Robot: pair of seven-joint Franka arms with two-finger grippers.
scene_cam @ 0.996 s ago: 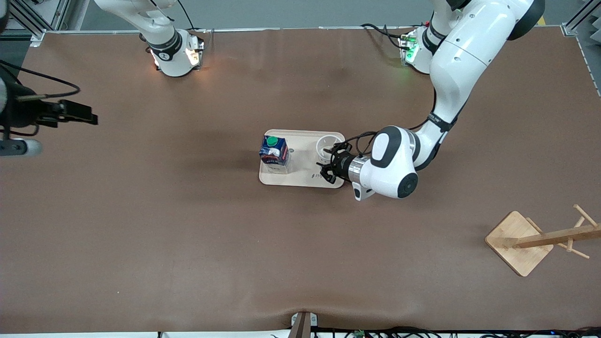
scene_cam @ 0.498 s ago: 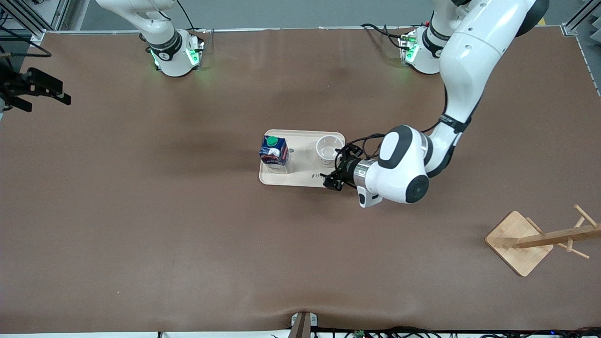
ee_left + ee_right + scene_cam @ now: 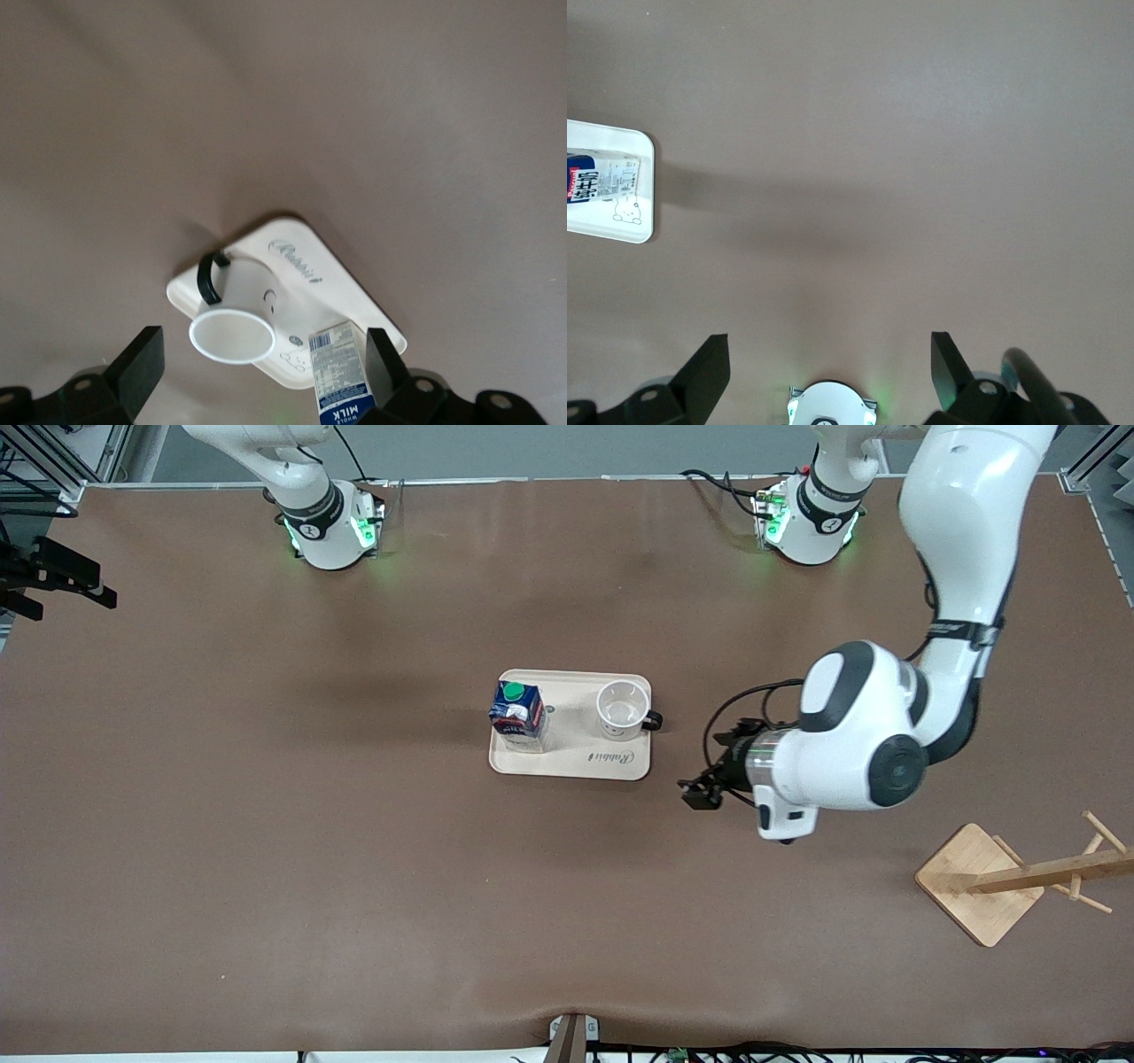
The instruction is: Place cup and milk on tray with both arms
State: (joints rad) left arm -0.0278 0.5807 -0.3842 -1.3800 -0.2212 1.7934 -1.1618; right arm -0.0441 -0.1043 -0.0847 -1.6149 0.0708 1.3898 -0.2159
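The cream tray (image 3: 576,766) lies mid-table. The milk (image 3: 516,710) stands on it at the right arm's end. The white cup (image 3: 621,709) stands on it at the left arm's end, with its black handle pointing off the tray. My left gripper (image 3: 700,793) is open and empty over the table, just off the tray toward the left arm's end. In the left wrist view the cup (image 3: 232,319), the milk (image 3: 341,376) and the tray (image 3: 332,279) show between the open fingers of my left gripper (image 3: 262,359). My right gripper (image 3: 55,577) is open and empty, over the table's edge at the right arm's end; it also shows in the right wrist view (image 3: 829,359).
A bamboo stand (image 3: 979,881) with wooden pegs sits at the left arm's end, nearer to the camera. The two arm bases (image 3: 332,527) (image 3: 806,522) stand along the table's top edge. The right wrist view shows a tray corner (image 3: 638,208) with the milk (image 3: 602,188).
My left gripper has drawn back from the cup toward the left arm's end, leaving the cup standing on the tray. My right gripper has pulled farther toward the table's edge.
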